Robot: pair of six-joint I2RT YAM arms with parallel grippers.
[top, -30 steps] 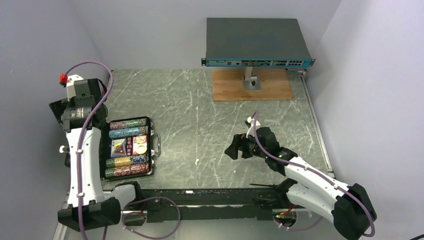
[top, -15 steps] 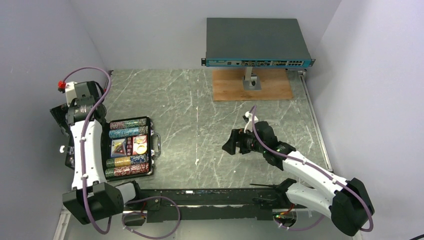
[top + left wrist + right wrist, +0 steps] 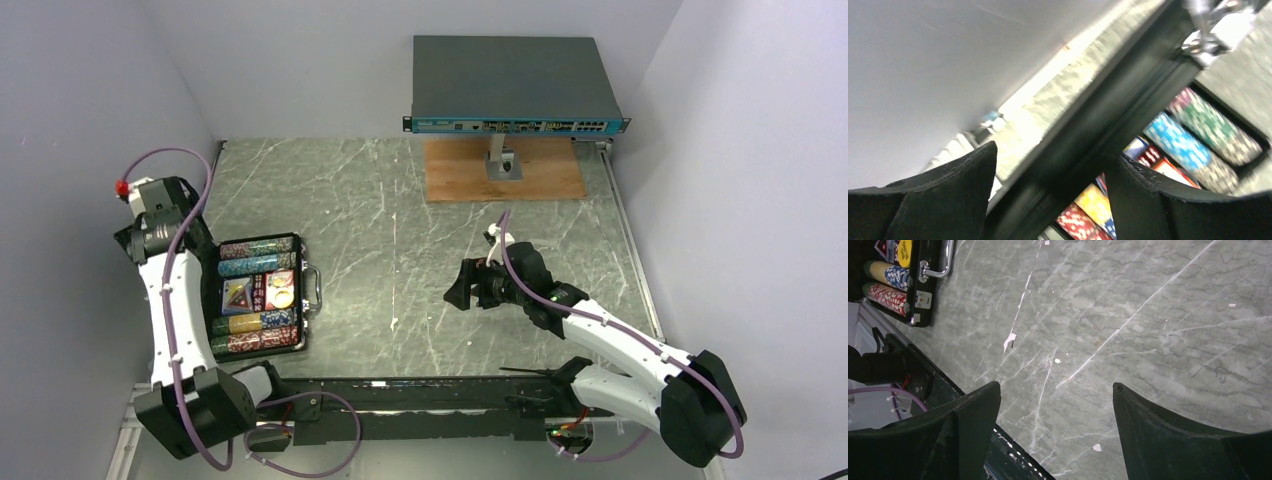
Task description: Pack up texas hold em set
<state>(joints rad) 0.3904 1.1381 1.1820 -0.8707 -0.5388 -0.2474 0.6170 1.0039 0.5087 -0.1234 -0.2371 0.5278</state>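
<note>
The black briefcase (image 3: pixel 257 294) lies open at the left of the table, its silver handle (image 3: pixel 314 286) towards the middle. It holds rows of multicoloured chips (image 3: pixel 256 342), a red triangular token (image 3: pixel 237 294) and a yellow disc (image 3: pixel 281 296). My left gripper (image 3: pixel 138 238) is at the case's far left side. In the left wrist view this gripper (image 3: pixel 1053 195) is open, with the lid's black edge (image 3: pixel 1108 120) running between its fingers and the chip rows (image 3: pixel 1198 130) beyond. My right gripper (image 3: pixel 461 292) is open and empty over bare table (image 3: pixel 1055 430). The case's corner (image 3: pixel 903 285) shows at the top left of the right wrist view.
The big grey network switch (image 3: pixel 515 85) stands on a bracket over a wooden board (image 3: pixel 505 172) at the back. White walls close in the left, back and right. A black rail (image 3: pixel 420 395) runs along the near edge between the arm bases.
My left wrist has dropped nearer along the case's left side. My right gripper has barely moved. The case's contents have not moved.
</note>
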